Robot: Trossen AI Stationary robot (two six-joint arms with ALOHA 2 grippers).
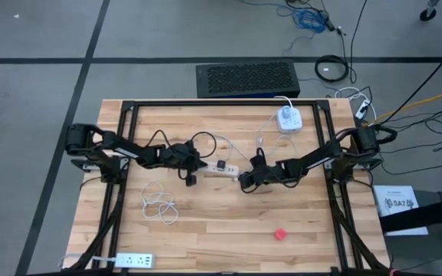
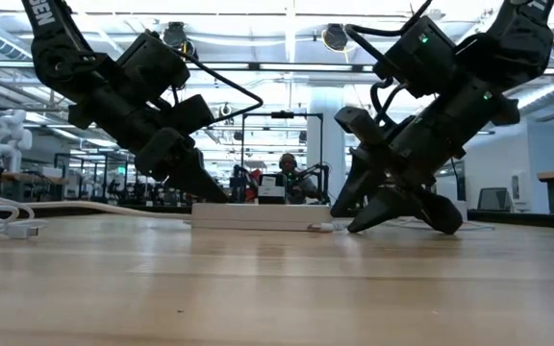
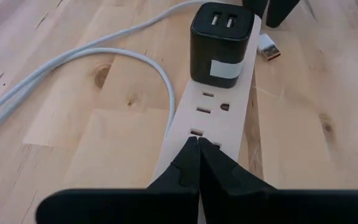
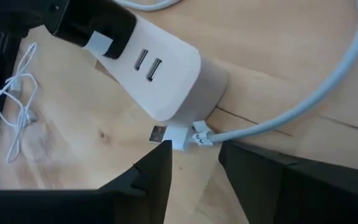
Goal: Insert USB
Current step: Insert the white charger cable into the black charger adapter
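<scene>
A: Where was the USB plug?
B: The white USB plug [image 4: 178, 135] lay flat on the pale wooden table [image 1: 229, 215], just beside the end of the white power strip [image 4: 166, 78]. Its metal tip [image 4: 158, 132] pointed along that rounded end, and its smooth white cable [image 4: 328, 87] curved away over the boards.

A: And the right gripper?
B: The right gripper [image 4: 194, 163] had its two dark, wedge-shaped fingers apart, both just short of the plug's white body. Whether they touched it could not be told; the plug looked to be lying on the wood just ahead of their tips.

A: The left gripper?
B: The left gripper [image 3: 199, 163] had its matte black fingers pressed together into a point, set down on the near end of the power strip, close to a row of sockets.

A: What sat on the strip?
B: A boxy black charger [image 3: 220, 43] with rounded corners, a pale label on its side and two USB ports on top, stood plugged into it.

A: Anything else?
B: A loose coil of thin white cord [image 1: 159, 203], a small red object [image 1: 280, 233] and another white power strip [image 1: 127, 261] lay apart on the grained wood.
</scene>
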